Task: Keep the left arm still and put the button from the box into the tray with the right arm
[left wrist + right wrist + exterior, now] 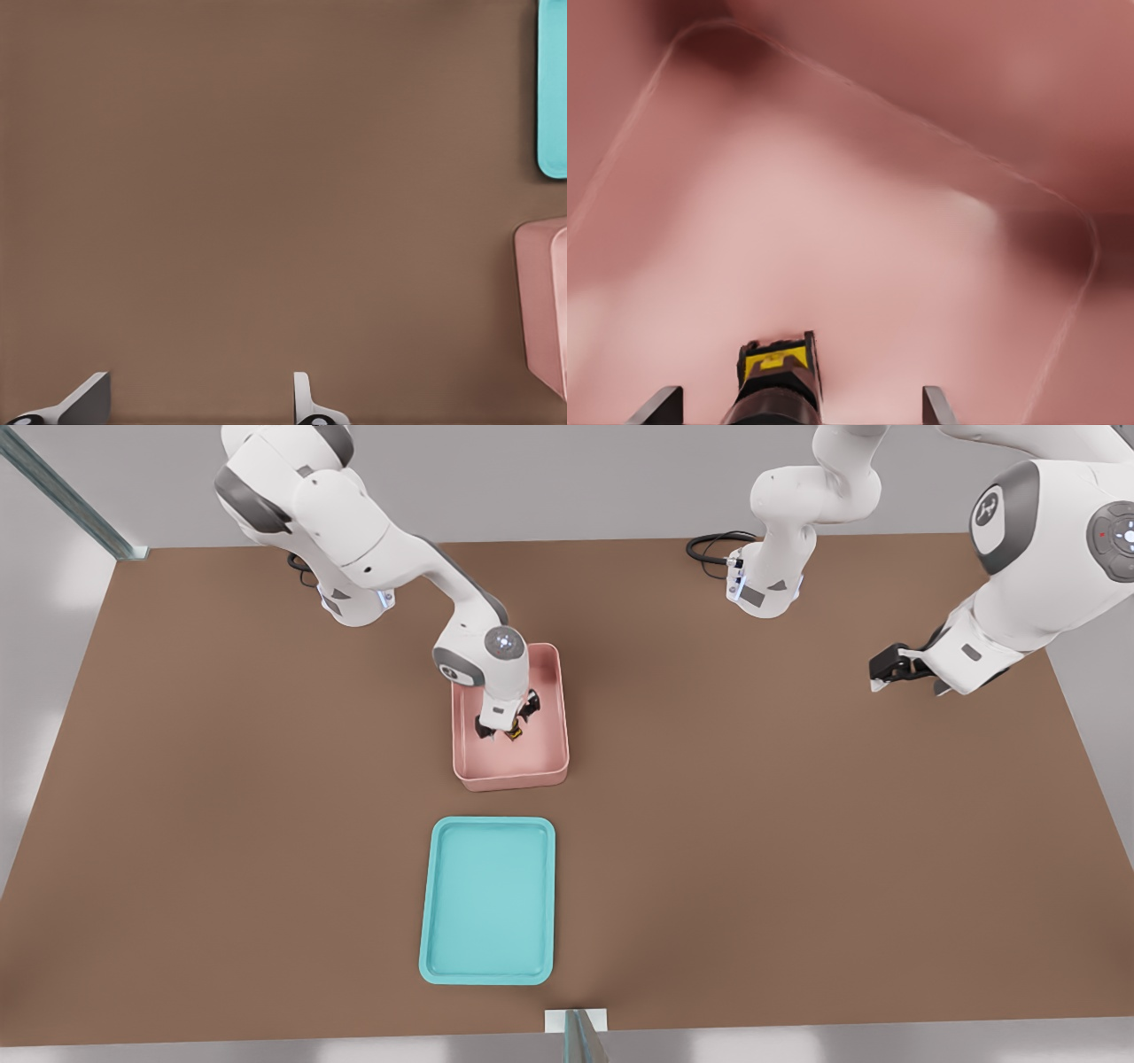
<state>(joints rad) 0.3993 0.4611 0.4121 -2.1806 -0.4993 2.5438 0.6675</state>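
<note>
gripper (508, 729): reaching down inside the box (550, 766), fingers spread apart
button (777, 365): lying on the box floor between the fingers
tray (443, 965): sitting just nearer than the box, a table strip separating them

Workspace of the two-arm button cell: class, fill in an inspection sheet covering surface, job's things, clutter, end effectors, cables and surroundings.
Surface: brown table, flat.
Job's things: pink box near the middle; yellow-capped button inside it; turquoise tray nearer the camera in the front view, apart from the box, nothing in it.
Clutter: nothing seen.
End effectors: working end effector lowered inside the box, fingers open, button between them at one side.
Cables: black cable looped by the arm base at the front view's right.
Surroundings: grey floor and wall, metal frame post at the far corner.
</note>
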